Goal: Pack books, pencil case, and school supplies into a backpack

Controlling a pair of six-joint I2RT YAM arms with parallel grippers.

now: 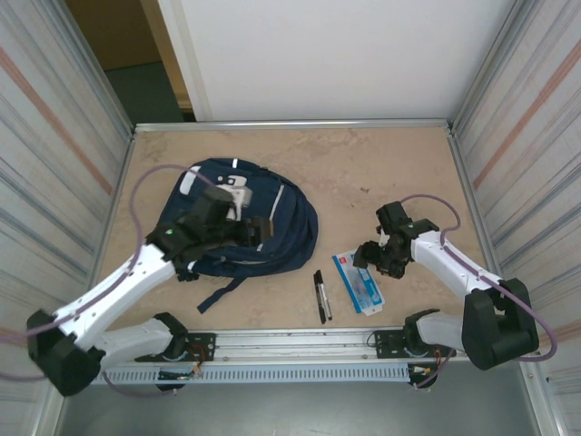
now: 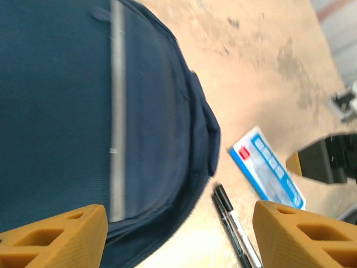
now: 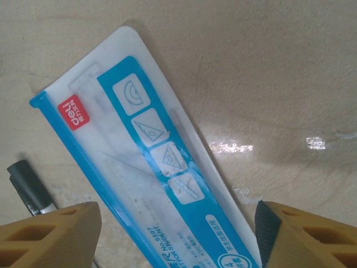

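Observation:
The navy backpack [image 1: 238, 218] lies on the left half of the table, and its fabric takes up the left side of the left wrist view [image 2: 83, 111]. My left gripper [image 1: 258, 232] hovers open over the backpack's right edge, its orange fingers [image 2: 56, 234] wide apart with nothing between them. Two black pens [image 1: 322, 296] [image 2: 231, 223] lie side by side on the table. To their right lies the flat blue-and-white pouch [image 1: 358, 282] [image 3: 162, 184]. My right gripper [image 1: 373, 258] stands open just above the pouch, a finger [image 3: 50, 234] on either side. The books and pencil case are out of view.
Metal rails border the table on all sides, with corrugated walls to the left and right. A rail [image 1: 290, 345] with the arm bases runs along the near edge. A dark strap [image 1: 222, 292] trails from the backpack toward it. Bare tabletop [image 1: 363, 173] stretches behind the pouch.

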